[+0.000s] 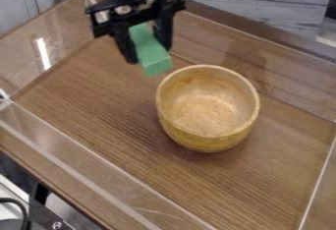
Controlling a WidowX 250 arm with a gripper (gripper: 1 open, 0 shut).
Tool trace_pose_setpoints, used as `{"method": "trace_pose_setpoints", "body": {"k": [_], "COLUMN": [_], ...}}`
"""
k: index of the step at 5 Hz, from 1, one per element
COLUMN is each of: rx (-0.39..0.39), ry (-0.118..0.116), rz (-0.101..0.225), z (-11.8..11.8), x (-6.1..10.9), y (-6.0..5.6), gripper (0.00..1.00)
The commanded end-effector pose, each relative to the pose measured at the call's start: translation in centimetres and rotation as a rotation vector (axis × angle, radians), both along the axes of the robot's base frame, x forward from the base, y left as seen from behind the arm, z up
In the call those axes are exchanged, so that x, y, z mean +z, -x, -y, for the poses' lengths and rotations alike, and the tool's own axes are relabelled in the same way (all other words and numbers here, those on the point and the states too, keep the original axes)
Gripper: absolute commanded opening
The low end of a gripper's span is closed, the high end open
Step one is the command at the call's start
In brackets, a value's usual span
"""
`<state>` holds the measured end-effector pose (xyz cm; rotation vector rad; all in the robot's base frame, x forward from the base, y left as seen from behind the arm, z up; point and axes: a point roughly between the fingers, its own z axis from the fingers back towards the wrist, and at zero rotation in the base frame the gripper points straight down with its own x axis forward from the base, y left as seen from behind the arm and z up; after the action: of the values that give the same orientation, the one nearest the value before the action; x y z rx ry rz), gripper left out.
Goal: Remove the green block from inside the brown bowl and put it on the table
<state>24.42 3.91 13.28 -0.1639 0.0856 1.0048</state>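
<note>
The black pincer (147,39) holds the green block (149,49) up over the desk (85,96), off to one side of the brown bowl (206,108). The block hangs tilted, its long side running steeply down. The bowl sits upright on the wood-grain surface, its pale inner floor in view. Clear walls (59,150) edge the desk, and a black cable (19,209) curves at the lower left corner.

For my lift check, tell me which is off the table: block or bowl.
The green block, held up in the claw; the tan bowl rests on the table.
</note>
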Motion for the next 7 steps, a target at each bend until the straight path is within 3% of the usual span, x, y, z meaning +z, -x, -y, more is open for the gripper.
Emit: {"method": "trace_pose_setpoints", "body": {"k": [1,3,5,7], "rx": [-0.014,-0.07,-0.268,-0.304], "ry": [-0.032,-0.066,-0.092,-0.131], "rz": [0.06,0.091,0.119,0.141], "z": [0.0,-1.0,0.2,0.7], "x": [-0.2,-1.2,0.0,-1.0], "y": [0.3,1.4,1.4,0.8], "gripper": [0.0,0.0,0.0,0.0]}}
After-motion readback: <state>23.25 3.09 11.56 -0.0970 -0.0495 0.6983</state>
